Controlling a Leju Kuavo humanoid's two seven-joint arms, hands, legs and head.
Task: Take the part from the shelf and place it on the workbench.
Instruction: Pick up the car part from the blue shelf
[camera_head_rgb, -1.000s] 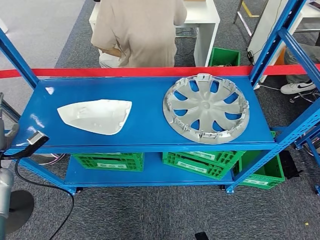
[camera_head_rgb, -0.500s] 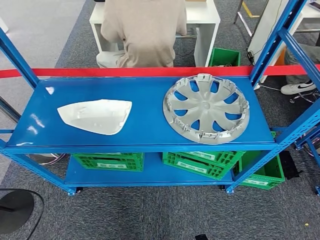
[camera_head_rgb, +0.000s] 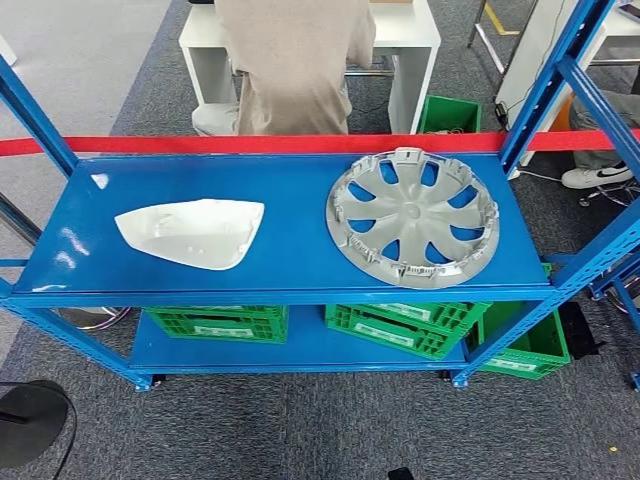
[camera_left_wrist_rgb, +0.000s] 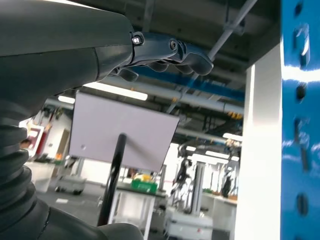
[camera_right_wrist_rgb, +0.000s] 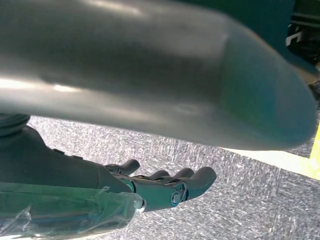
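Since a second ago my left arm has dropped from the head view. Both my left hand (camera_left_wrist_rgb: 166, 52) and right hand (camera_right_wrist_rgb: 166, 187) hang empty, fingers extended. White part (camera_head_rgb: 192, 232) lies on the blue shelf (camera_head_rgb: 294, 270), apart from a silver hubcap (camera_head_rgb: 412, 216); green crates (camera_head_rgb: 219, 323) sit below, a person (camera_head_rgb: 298, 65) behind.

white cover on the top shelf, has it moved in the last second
No. The white cover lies at the same spot on the blue shelf, same gap to the silver hubcap.

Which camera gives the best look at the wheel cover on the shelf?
The head view: the whole wheel cover lies flat on the top shelf. The left wrist view looks past the left hand at a ceiling, the right wrist view at carpet.
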